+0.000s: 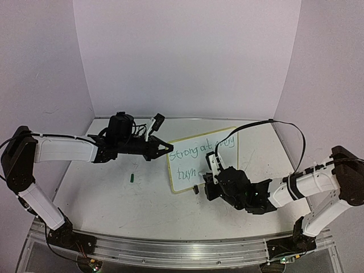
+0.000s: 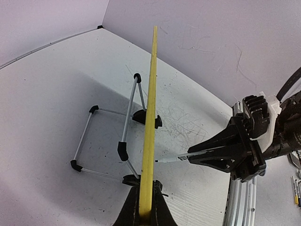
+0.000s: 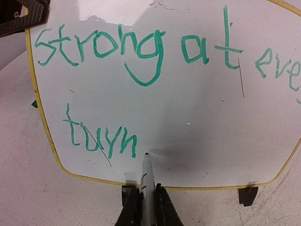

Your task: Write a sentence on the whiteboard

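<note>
Whiteboard (image 3: 188, 108) standing on worktop (image 1: 114, 199), right of centre, wire stand (image 2: 123, 136) behind it. Left gripper (image 2: 146, 213): jaws pinching board's yellow edge. Right gripper (image 3: 146, 200): jaws clamped on marker (image 3: 146, 172), tip touching board just right of "turn". Sentence (image 3: 141, 52) in green: "strong at every" on top line, "turn" below. Small green object (image 1: 132, 177) lying on worktop, left of board.

Plain pale walls (image 1: 187, 57) enclose a scuffed white table (image 1: 108, 199) on three sides.
</note>
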Motion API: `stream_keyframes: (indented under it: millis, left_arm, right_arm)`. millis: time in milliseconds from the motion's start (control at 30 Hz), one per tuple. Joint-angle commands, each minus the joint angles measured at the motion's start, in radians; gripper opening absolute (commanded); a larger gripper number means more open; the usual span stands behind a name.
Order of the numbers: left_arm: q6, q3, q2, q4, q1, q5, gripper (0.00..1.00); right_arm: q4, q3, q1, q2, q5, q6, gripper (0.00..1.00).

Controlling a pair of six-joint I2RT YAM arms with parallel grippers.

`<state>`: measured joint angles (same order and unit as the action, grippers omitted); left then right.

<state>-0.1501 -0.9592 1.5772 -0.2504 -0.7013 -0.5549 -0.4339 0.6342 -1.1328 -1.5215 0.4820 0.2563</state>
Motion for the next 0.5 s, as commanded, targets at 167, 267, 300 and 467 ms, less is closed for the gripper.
stream_keyframes:
  millis: [167,267,300,467]
  left_arm:
    - [0.024,-0.036,-0.042,-0.006,0.005,0.028,0.00]
    - [0.024,-0.036,-0.041,-0.006,0.005,0.027,0.00]
    - [0.024,-0.036,-0.043,-0.005,0.004,0.027,0.00]
    - [0.024,-0.032,-0.046,-0.006,0.005,0.031,0.00]
  right_arm:
    - [-0.060,0.046,0.007,-0.050,0.045,-0.027,0.00]
    - [-0.074,0.065,0.014,-0.078,0.049,-0.032,0.00]
    - [-0.075,0.068,0.015,-0.080,0.052,-0.032,0.00]
    - [-0.037,0.065,0.014,-0.037,0.052,-0.015,0.00]
